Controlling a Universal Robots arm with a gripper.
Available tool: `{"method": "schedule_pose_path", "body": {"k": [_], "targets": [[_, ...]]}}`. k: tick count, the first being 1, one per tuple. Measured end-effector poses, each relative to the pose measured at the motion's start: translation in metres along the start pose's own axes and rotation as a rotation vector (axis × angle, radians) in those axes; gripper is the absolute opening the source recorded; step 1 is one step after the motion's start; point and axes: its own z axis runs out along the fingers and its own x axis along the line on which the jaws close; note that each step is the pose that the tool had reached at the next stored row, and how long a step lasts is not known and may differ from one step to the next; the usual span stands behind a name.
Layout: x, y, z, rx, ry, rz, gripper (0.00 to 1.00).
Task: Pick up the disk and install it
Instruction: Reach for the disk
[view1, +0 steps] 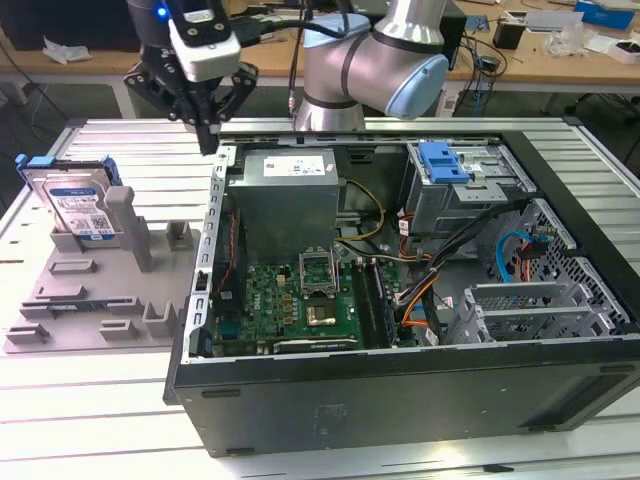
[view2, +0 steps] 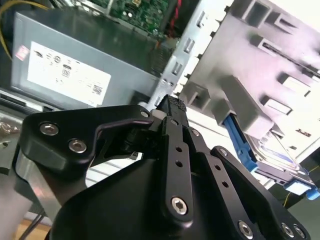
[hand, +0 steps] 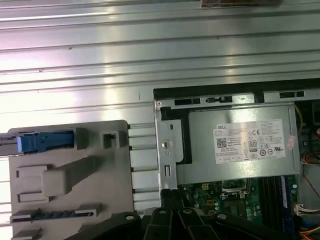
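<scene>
The disk (view1: 80, 205), a silver drive with a white-and-blue label in a blue carrier, stands tilted in a slot at the far end of the grey holder (view1: 110, 300), on the exterior view's left. The second wrist view shows the disk (view2: 280, 161) beyond the fingers, and the first wrist view shows its blue edge (hand: 46, 141). My gripper (view1: 207, 138) hangs above the table at the open computer case's (view1: 400, 390) rear corner, between the holder and the case. Its black fingers (view2: 172, 107) are pressed together with nothing between them. The gripper is well apart from the disk.
Inside the case are a grey power supply box (view1: 285, 195), a green motherboard (view1: 300, 300), loose cables (view1: 430, 280) and a drive cage with a blue latch (view1: 445, 160). The ribbed metal table (view1: 100, 420) carries case and holder. A cluttered desk (view1: 560, 40) stands behind.
</scene>
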Motion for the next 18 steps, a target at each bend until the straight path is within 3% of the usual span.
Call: {"method": "schedule_pose_path", "body": {"k": [2,11,18], "targets": [[0.0126,0.0036,0.0020,0.0001,-0.0001,0.001,0.11],[0.0475,0.0134,0.0068,0.0003,-0.0001,0.003,0.11],[0.0815,0.0221,0.0124,0.0029,-0.0004,0.003,0.11]]}}
